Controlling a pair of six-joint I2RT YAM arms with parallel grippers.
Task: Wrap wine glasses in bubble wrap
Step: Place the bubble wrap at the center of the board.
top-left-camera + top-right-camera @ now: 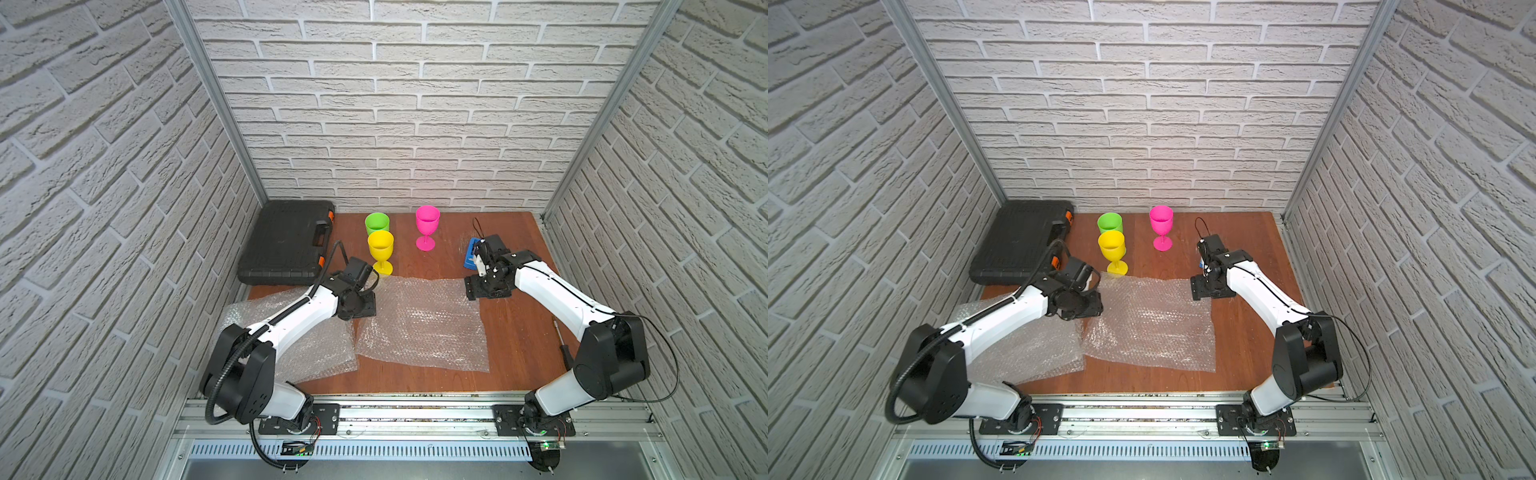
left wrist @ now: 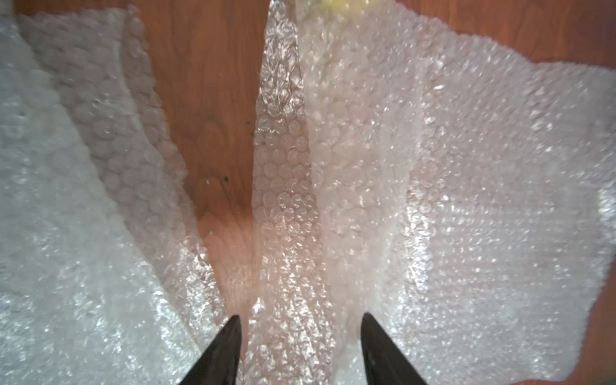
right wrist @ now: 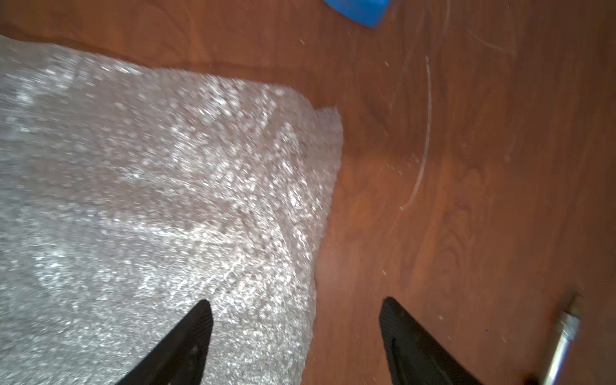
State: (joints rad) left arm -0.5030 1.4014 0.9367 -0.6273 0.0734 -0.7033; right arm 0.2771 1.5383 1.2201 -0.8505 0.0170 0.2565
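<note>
Three wine glasses stand upright at the back of the table in both top views: neon green (image 1: pixel 377 224), neon yellow (image 1: pixel 380 248) just in front of it, and hot pink (image 1: pixel 427 226) to their right. One sheet of bubble wrap (image 1: pixel 424 328) lies flat mid-table, and another sheet (image 1: pixel 320 353) lies partly under my left arm. My left gripper (image 2: pixel 300 316) points down over the middle sheet's raised left edge, open, holding nothing. My right gripper (image 3: pixel 295 303) stands open astride that sheet's far right corner (image 3: pixel 320 133), one finger over the wrap and one over bare wood.
A shut black tool case (image 1: pixel 286 243) lies at the back left. The blue tape dispenser (image 1: pixel 471 255) sits just behind my right wrist. A screwdriver (image 1: pixel 561 345) lies near the right edge. Brick walls close in the table (image 1: pixel 519 332) on three sides.
</note>
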